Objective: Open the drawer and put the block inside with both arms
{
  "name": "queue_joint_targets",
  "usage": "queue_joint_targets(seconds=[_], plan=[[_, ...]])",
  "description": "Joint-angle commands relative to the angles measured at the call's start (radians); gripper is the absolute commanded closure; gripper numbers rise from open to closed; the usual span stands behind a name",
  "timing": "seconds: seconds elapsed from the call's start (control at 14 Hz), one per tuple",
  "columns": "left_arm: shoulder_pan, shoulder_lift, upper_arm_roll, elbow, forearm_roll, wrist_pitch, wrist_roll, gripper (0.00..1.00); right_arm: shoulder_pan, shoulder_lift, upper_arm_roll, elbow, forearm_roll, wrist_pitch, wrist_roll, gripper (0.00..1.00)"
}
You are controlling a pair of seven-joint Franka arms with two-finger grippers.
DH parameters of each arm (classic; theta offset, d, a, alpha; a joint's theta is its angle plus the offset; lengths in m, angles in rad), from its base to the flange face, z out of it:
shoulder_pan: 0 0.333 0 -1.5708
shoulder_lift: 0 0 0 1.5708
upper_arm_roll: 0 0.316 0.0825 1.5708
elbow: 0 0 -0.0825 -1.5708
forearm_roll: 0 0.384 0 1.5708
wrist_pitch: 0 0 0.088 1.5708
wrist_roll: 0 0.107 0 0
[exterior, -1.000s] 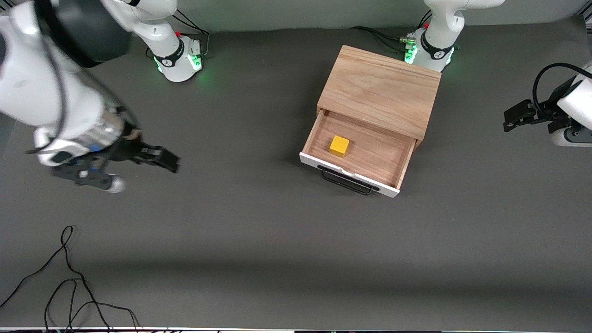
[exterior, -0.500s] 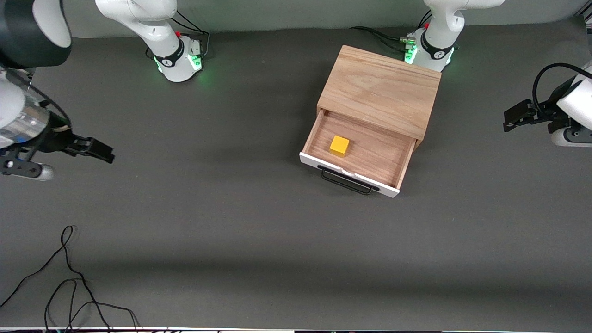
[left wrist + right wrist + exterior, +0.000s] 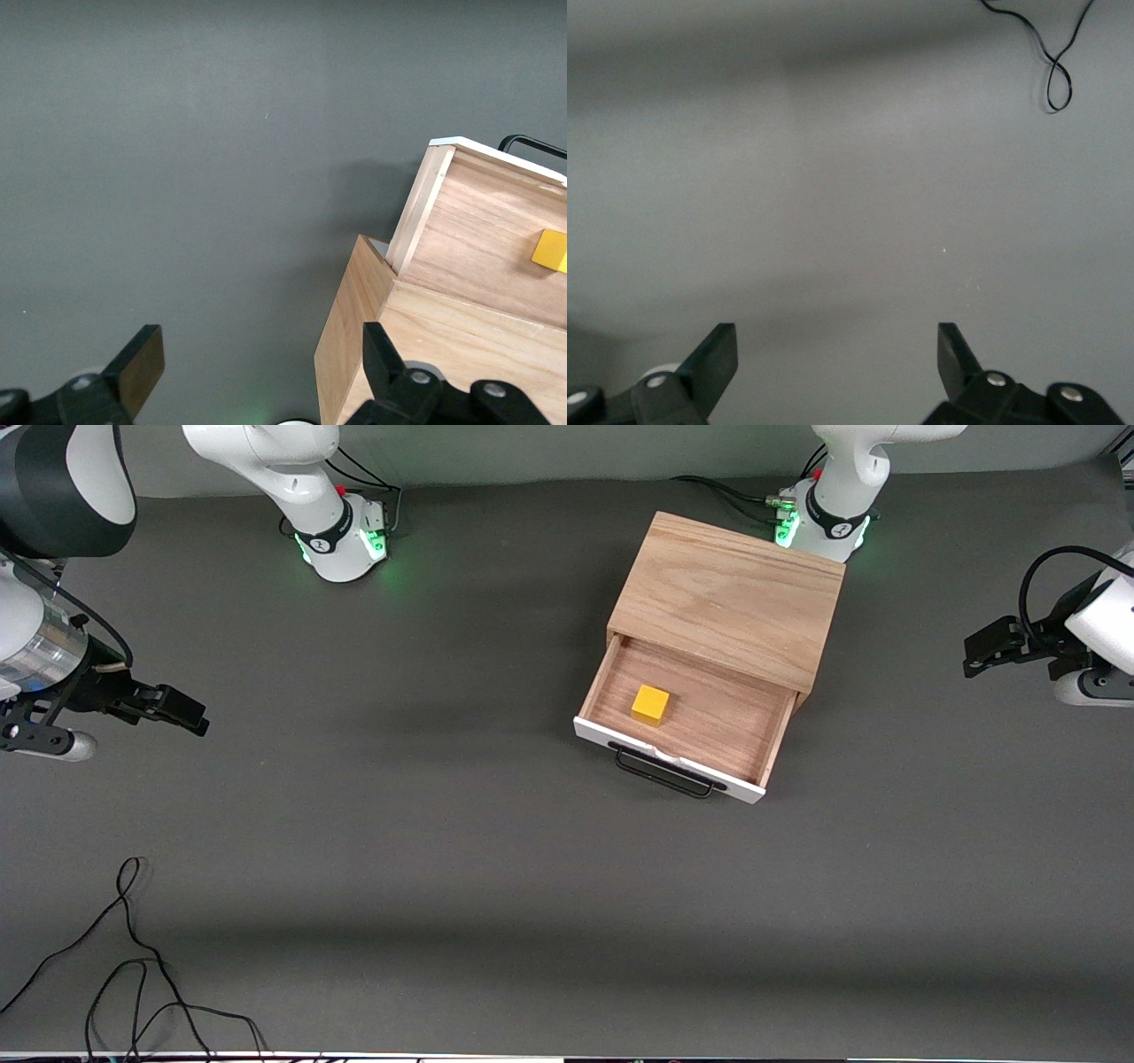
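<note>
The drawer (image 3: 762,737) stands pulled out of the light-wood box (image 3: 731,598), its white front and black handle (image 3: 664,774) toward the front camera. The yellow block (image 3: 650,704) lies inside it, toward the right arm's end. In the left wrist view the drawer (image 3: 483,243) and the block (image 3: 551,251) show too. My right gripper (image 3: 182,715) is open and empty over the bare mat at the right arm's end of the table. My left gripper (image 3: 983,646) is open and empty at the left arm's end, apart from the box.
A loose black cable (image 3: 133,957) lies on the mat near the front edge at the right arm's end; it also shows in the right wrist view (image 3: 1059,62). The two green-lit bases (image 3: 345,540) stand along the back edge. The grey mat (image 3: 443,824) covers the table.
My right arm has swung away from the drawer toward its end of the table and has nearly stopped. The left arm, the drawer and the block have not moved.
</note>
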Motion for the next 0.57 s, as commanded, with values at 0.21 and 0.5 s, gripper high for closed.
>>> queue_joint_targets(seconds=[0.21,0.5], plan=[[-0.019,-0.01,0.007,-0.013,0.013,0.0,0.009,0.0,0.014,-0.022,-0.013,0.011,0.064,-0.017,-0.121,0.0],[-0.019,-0.01,0.007,-0.013,0.014,0.0,0.009,0.0,0.014,-0.009,-0.012,0.029,0.056,-0.02,-0.107,0.0]])
